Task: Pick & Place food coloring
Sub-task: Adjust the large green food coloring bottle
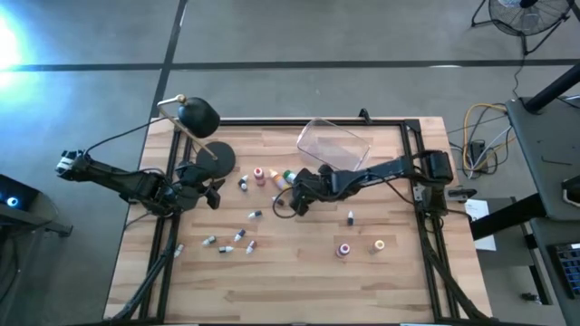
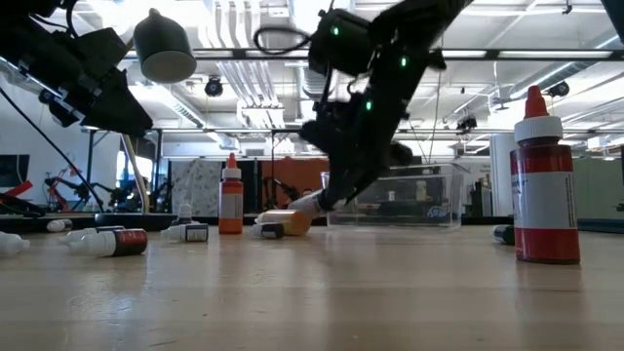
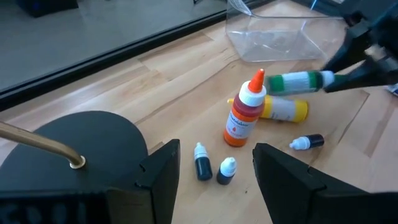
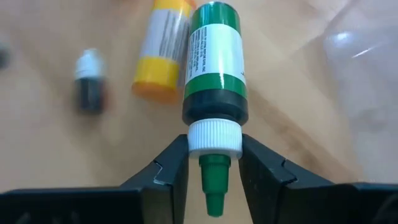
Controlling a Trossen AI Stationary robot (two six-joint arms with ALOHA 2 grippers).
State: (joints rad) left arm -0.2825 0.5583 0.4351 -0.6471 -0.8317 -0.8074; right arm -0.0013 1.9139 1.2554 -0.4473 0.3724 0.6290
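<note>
Green bottle (image 4: 214, 59) clamped at its white cap by right gripper (image 4: 214, 163), yellow bottle (image 4: 161, 53) at its 10 o'clock; left gripper (image 3: 214, 165) w/ fingers apart near lamp base (image 3: 74, 152)

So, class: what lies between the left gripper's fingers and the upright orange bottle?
Two small dark dropper bottles, white-capped, lie between the left gripper and orange bottle, in the left wrist view.
</note>
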